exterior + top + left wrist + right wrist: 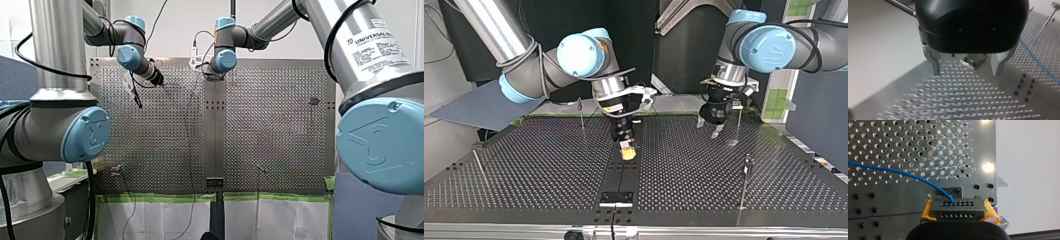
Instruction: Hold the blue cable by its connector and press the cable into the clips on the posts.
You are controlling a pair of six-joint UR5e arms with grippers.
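My right gripper [958, 211] has yellow pads [926, 210] shut on the black connector [957, 207]. The blue cable [898, 172] runs out of the connector and away over the perforated table [910, 142]. In the top view this gripper [627, 150] hangs low over the table's middle strip. My left gripper [708, 129] hovers to its right with metal fingers [717, 132] spread. In the left wrist view it [966, 72] is open and holds nothing. A stretch of blue cable [1038, 62] lies on the table beside it. A thin post [737, 125] stands close by.
More thin posts stand on the table: one near the top view's front right [742, 185], one at the back [581, 114], one leaning at the left [479, 167]. A black bracket [616, 197] sits on the centre strip. Green tape [160, 197] lines one table edge.
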